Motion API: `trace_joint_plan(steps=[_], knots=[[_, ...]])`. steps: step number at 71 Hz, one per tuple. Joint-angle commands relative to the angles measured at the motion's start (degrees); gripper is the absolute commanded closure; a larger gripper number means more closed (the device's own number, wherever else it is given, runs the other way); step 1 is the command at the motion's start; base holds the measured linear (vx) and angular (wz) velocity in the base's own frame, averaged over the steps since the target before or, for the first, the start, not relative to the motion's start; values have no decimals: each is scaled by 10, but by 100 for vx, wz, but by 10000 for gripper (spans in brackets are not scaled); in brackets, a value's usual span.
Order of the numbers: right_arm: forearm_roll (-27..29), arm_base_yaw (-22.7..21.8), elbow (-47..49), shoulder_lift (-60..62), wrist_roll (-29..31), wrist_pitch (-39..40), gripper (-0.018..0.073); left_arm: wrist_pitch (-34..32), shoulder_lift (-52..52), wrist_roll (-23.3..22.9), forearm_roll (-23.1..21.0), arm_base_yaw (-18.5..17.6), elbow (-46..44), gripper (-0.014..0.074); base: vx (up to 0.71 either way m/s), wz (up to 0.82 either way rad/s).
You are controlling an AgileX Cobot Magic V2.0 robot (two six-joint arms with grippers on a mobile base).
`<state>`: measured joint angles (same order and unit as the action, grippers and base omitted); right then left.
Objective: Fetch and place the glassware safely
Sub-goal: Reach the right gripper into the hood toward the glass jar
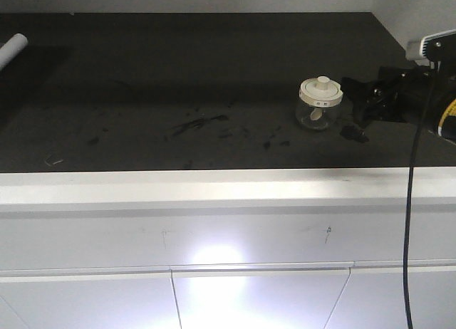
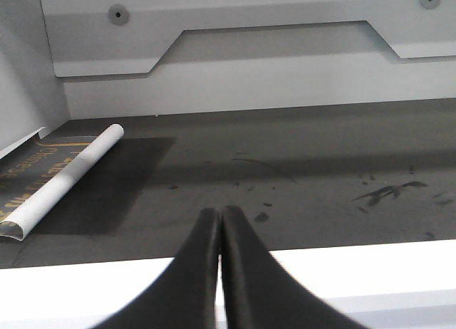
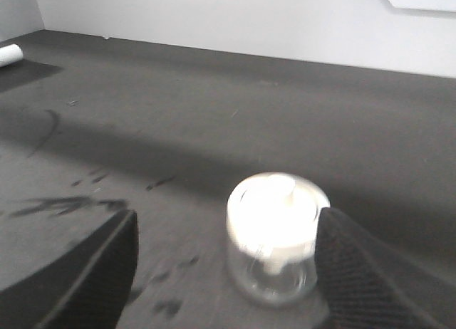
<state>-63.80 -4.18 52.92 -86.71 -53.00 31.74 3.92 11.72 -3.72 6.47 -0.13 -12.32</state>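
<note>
The glassware (image 1: 319,102) is a small squat clear jar with a cream-white knobbed lid, standing upright on the dark countertop (image 1: 178,80) at the right. My right gripper (image 1: 350,108) reaches in from the right edge and is open just beside it. In the right wrist view the glassware (image 3: 274,247) stands between the spread fingers of the gripper (image 3: 228,215), close against the right finger (image 3: 349,258) and well away from the left one. My left gripper (image 2: 219,215) is shut on nothing, hovering over the counter's front edge, far from the jar.
A white cylindrical tube (image 1: 13,48) lies at the far left on a dark sheet (image 2: 107,186). The counter has a white front edge (image 1: 214,179) and a white back wall (image 2: 249,87). Dark scuff marks (image 1: 199,122) spot the middle. A black cable (image 1: 410,236) hangs at right.
</note>
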Motion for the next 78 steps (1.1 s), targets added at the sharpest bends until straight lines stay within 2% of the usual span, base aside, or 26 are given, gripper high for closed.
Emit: trace_joint_plan(steps=[1, 14, 31, 53, 78], knots=[[23, -1, 57, -27, 28, 43, 54, -39, 3, -5, -6, -1, -15, 603, 0, 0], [38, -1, 137, -119, 40, 90, 59, -39, 3, -5, -6, -1, -15, 603, 0, 0], [99, -1, 214, -212, 109, 114, 67, -39, 3, -5, -6, -1, -15, 603, 0, 0], [100, -1, 305, -293, 114, 132, 67, -39, 3, -5, -6, -1, -15, 603, 0, 0], [61, 0, 312, -314, 111, 143, 67, -39, 3, -5, -6, -1, -15, 603, 0, 0]])
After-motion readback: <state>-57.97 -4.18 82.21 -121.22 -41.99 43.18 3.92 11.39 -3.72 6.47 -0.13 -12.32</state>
